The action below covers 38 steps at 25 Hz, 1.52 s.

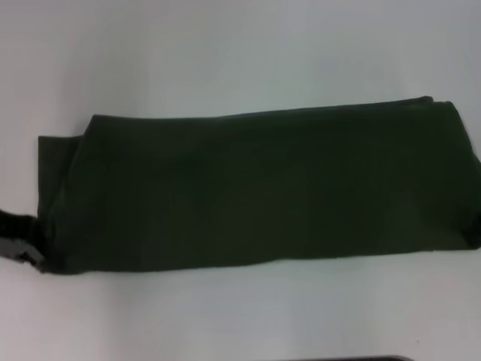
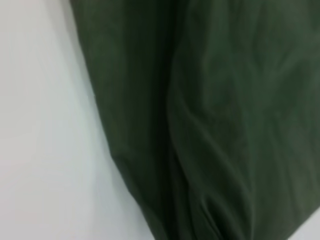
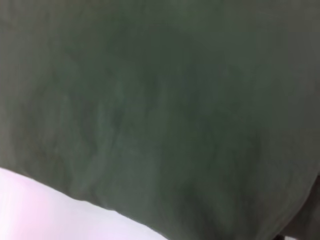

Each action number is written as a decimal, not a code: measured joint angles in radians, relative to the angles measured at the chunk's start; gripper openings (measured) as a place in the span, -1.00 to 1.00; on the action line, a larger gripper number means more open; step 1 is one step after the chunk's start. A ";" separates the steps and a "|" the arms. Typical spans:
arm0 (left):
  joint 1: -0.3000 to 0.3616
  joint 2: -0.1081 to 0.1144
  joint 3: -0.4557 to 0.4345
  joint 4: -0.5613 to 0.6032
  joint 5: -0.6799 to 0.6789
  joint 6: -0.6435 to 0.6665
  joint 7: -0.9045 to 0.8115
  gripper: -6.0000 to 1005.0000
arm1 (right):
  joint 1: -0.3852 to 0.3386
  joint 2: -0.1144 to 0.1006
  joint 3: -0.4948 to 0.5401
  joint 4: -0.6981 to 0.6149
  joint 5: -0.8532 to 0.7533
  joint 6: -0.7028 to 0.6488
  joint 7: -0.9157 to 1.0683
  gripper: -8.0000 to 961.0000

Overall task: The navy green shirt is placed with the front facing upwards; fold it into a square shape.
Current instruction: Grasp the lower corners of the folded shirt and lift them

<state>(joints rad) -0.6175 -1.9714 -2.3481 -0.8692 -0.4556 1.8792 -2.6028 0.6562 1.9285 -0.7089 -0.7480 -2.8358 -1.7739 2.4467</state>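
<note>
Olive cotton, the navy green shirt (image 1: 255,188) lies as a long band for its crosswise fold, beside the left gripper (image 1: 19,241), whose grip I cannot tell.

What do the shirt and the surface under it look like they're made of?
The navy green shirt, folded into a long band, looks like soft matte knit fabric, probably cotton: the left wrist view shows it draping in rounded creases with no sheen. The table looks like a smooth, hard white surface, perhaps laminate; the exact material is unclear.
</note>
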 joint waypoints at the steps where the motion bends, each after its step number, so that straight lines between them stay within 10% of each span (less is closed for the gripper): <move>1: 0.005 -0.005 0.001 -0.007 0.014 0.009 0.000 -0.75 | 0.000 0.000 0.000 -0.001 -0.006 -0.007 0.000 -0.90; 28: 0.030 0.000 -0.092 -0.024 0.046 0.062 0.010 -0.64 | 0.008 0.003 0.055 -0.004 -0.033 -0.044 -0.016 -0.83; 38: 0.042 0.059 -0.105 -0.049 0.060 0.067 -0.012 -0.12 | 0.007 -0.044 0.112 -0.005 -0.033 -0.063 -0.018 -0.12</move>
<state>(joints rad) -0.5751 -1.9126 -2.4531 -0.9187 -0.3953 1.9457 -2.6151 0.6634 1.8848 -0.5970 -0.7535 -2.8685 -1.8366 2.4290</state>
